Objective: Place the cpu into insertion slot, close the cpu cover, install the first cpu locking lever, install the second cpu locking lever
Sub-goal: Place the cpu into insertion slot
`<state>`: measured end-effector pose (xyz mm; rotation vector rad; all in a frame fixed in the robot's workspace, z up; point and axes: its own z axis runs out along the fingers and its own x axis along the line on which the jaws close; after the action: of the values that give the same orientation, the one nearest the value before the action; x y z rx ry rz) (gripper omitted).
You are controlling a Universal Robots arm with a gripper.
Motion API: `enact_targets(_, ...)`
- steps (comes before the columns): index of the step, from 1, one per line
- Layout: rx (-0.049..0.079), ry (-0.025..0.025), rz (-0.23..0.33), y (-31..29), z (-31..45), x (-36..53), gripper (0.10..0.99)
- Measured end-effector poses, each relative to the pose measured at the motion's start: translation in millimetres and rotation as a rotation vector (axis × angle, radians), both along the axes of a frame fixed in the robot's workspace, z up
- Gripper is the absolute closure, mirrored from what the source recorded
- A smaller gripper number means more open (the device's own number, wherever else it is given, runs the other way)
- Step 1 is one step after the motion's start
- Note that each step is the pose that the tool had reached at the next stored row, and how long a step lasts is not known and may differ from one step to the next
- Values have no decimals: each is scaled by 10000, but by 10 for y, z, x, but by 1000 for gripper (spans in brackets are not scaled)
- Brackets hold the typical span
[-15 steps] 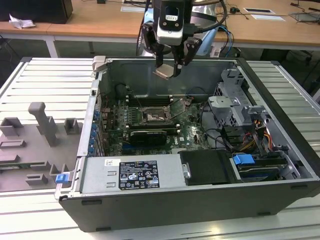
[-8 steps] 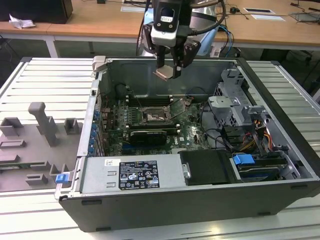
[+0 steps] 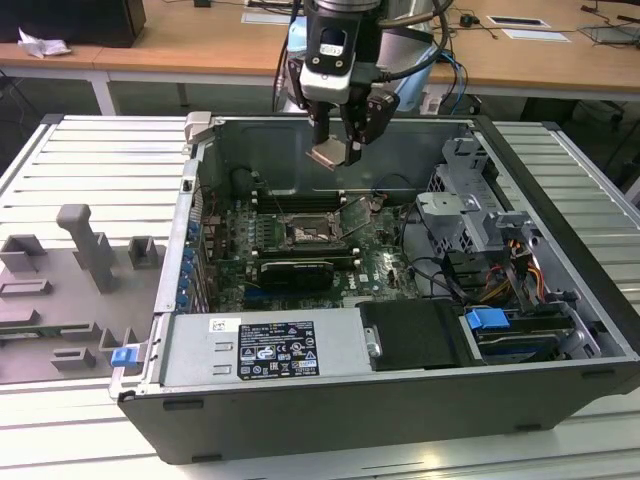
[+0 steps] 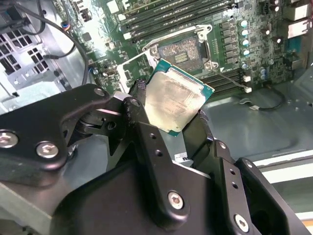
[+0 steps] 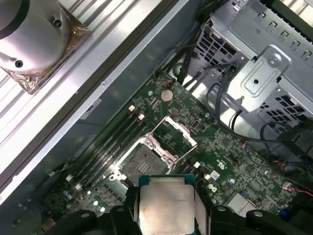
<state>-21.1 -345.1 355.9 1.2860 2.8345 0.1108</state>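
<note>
Gripper (image 3: 337,148) clamps chip (image 4: 176,100) by opposite edges, high above the bare socket (image 3: 305,236), probably to line it up first. Cover (image 5: 175,133) stands tipped up beside the socket, leaving it open.

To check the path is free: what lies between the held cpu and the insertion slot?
Nothing: only open air separates the cpu from the insertion slot in the exterior view. The first wrist view shows the cpu cover raised beside it.

Black jointed jaws, silver screws (image 4: 175,199); silver-grey wrist (image 5: 29,34); black cable (image 3: 415,62) looped alongside.
</note>
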Motion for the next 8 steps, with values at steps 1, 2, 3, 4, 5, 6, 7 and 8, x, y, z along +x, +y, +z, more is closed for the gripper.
enact_targets(1, -14, 0, -167, 0, -4, 0, 545)
enact_targets(2, -18, 1, -283, 0, -6, 0, 545)
enact_targets(3, -19, 1, -389, 0, -7, 0, 545)
enact_targets(4, -19, 0, -517, 0, -9, 0, 545)
enact_targets(5, -19, 1, -643, 0, -12, 0, 545)
enact_targets(6, -19, 1, -854, 0, -16, 0, 545)
enact_targets(7, -22, 2, -1060, 0, -20, 0, 545)
enact_targets(8, -22, 2, -1256, 0, -24, 0, 545)
